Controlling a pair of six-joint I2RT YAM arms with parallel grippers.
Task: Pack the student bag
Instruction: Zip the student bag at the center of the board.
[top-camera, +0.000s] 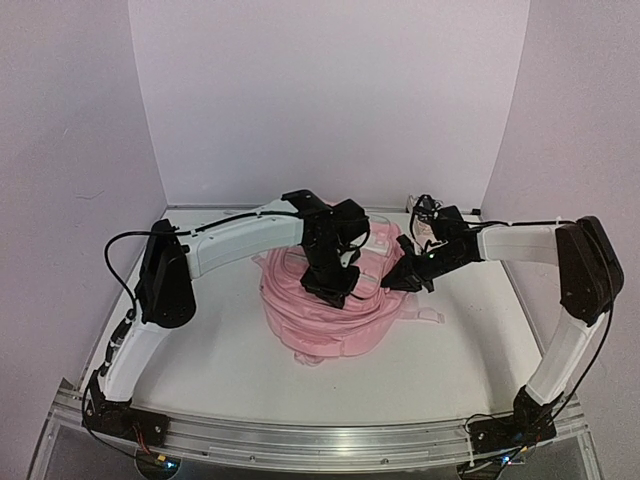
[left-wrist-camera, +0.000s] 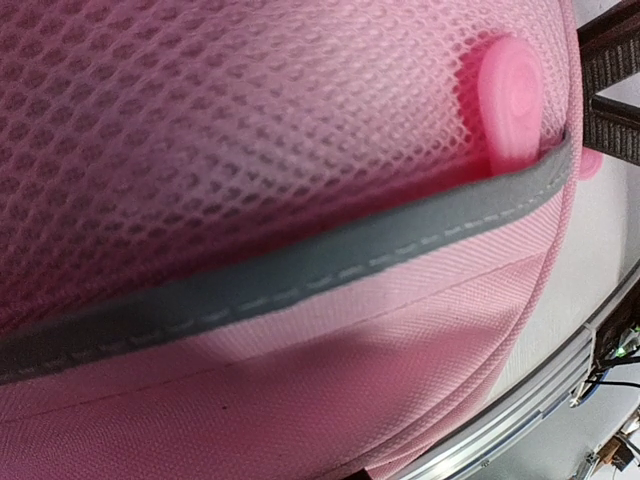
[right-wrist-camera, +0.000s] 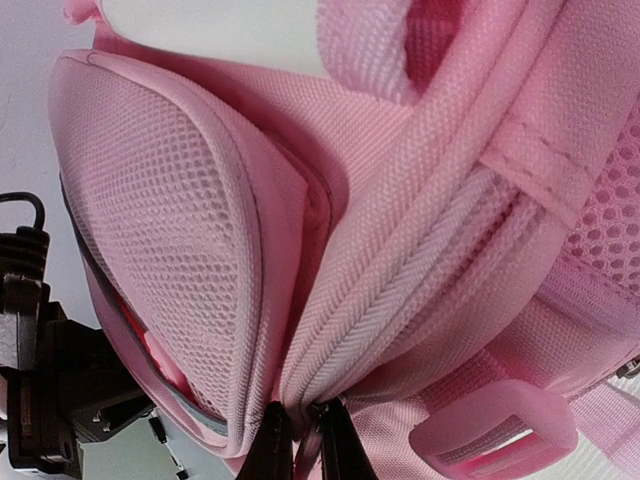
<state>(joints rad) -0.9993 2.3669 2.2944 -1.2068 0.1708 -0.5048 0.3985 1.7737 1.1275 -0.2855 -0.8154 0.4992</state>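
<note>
The student bag (top-camera: 325, 325) lies bunched in the middle of the white table, pink and soft. My left gripper (top-camera: 330, 285) is pressed into its top; in the left wrist view pink mesh, a grey reflective strip (left-wrist-camera: 300, 270) and smooth bag fabric (left-wrist-camera: 350, 380) fill the frame and hide the fingers. My right gripper (top-camera: 403, 280) is at the bag's upper right edge. In the right wrist view its two dark fingers (right-wrist-camera: 270, 448) are shut on the pink fabric at the end of a zip line (right-wrist-camera: 400, 290), beside a mesh pocket (right-wrist-camera: 170, 220).
An aluminium rail (top-camera: 320, 440) runs along the near table edge and shows in the left wrist view (left-wrist-camera: 540, 400). Pale walls close the back and sides. Loose cables (top-camera: 425, 208) sit at the front by the arm bases. A pink strap buckle (right-wrist-camera: 495, 430) lies by the right fingers.
</note>
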